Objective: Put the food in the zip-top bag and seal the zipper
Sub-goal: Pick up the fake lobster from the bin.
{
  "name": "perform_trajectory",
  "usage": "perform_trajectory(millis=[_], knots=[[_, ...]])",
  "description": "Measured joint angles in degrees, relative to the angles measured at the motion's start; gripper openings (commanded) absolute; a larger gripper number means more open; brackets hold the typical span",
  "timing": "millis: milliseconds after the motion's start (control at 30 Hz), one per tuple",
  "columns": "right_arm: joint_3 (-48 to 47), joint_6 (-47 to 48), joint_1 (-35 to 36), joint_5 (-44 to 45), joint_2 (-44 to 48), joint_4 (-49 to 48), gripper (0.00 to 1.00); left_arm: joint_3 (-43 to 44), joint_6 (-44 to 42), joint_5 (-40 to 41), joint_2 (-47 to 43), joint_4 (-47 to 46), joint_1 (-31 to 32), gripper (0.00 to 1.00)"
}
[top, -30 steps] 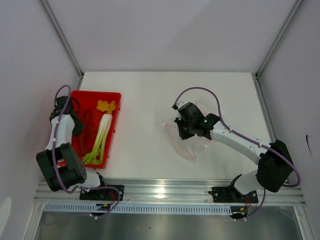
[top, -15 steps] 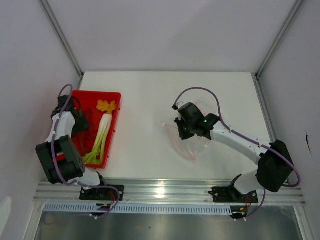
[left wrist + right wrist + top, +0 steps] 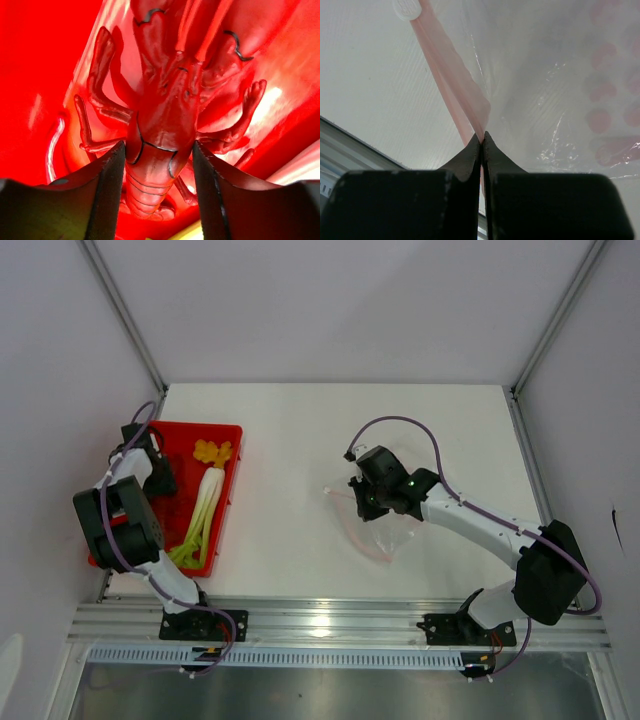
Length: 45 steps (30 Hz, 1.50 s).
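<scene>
The red crayfish (image 3: 160, 115) lies in the red tray (image 3: 232, 440), filling the left wrist view. My left gripper (image 3: 159, 150) is open, one finger on each side of the crayfish's tail and close against it. From above, the left gripper (image 3: 160, 475) is low over the tray's left half. The white and green leek and a yellow piece (image 3: 211, 451) lie in the tray's right half. My right gripper (image 3: 482, 137) is shut on the pink zipper (image 3: 452, 75) of the clear zip-top bag (image 3: 560, 75), holding that edge up at mid-table (image 3: 365, 502). The white slider (image 3: 406, 9) sits farther along.
The tray stands at the table's left edge, against the side wall. The bag's body (image 3: 390, 535) droops onto the white table to the near right of the right gripper. A metal rail (image 3: 330, 615) runs along the near edge.
The left arm has swung toward the far end of the tray. Its jaws went from shut to wide open and have since narrowed round the crayfish. The right arm has not moved.
</scene>
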<state>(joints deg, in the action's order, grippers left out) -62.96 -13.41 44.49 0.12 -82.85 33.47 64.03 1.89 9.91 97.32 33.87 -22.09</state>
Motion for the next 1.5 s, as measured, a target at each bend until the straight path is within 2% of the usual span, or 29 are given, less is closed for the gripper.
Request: perform_trajectory(millis=[333, 467, 600, 700, 767, 800, 1000, 1067, 1500], knots=[[0.0, 0.0, -0.1, 0.0, 0.0, 0.0, 0.00, 3.0, -1.9, -0.2, 3.6, -1.7, 0.1, 0.49], [0.0, 0.1, -0.2, 0.4, 0.0, 0.1, 0.00, 4.2, -2.5, 0.4, 5.0, -2.0, 0.6, 0.58], [0.0, 0.2, -0.2, 0.7, -0.1, 0.1, 0.00, 5.5, -2.8, 1.6, 6.5, -2.0, 1.4, 0.59], [0.0, 0.2, -0.3, 0.7, -0.1, 0.1, 0.00, 5.6, -2.8, 1.8, 6.6, -2.5, 1.5, 0.52], [0.0, 0.2, -0.3, 0.8, -0.1, 0.1, 0.00, 5.6, -2.9, 1.9, 6.8, -2.5, 1.6, 0.41], [0.0, 0.2, -0.3, 0.8, -0.1, 0.1, 0.00, 5.6, -3.0, 1.9, 6.8, -2.5, 1.7, 0.31], [0.0, 0.2, -0.3, 0.9, -0.1, 0.1, 0.00, 5.7, -3.0, 2.3, 6.8, -2.4, 1.8, 0.13], [0.0, 0.2, -0.3, 1.0, -0.1, 0.1, 0.00, 5.7, -2.9, 2.3, 6.5, -2.4, 1.8, 0.02], [0.0, 0.2, -0.3, 0.9, -0.1, 0.1, 0.00, 1.7, 3.1, 2.5, -1.0, 2.2, 1.8, 0.00]])
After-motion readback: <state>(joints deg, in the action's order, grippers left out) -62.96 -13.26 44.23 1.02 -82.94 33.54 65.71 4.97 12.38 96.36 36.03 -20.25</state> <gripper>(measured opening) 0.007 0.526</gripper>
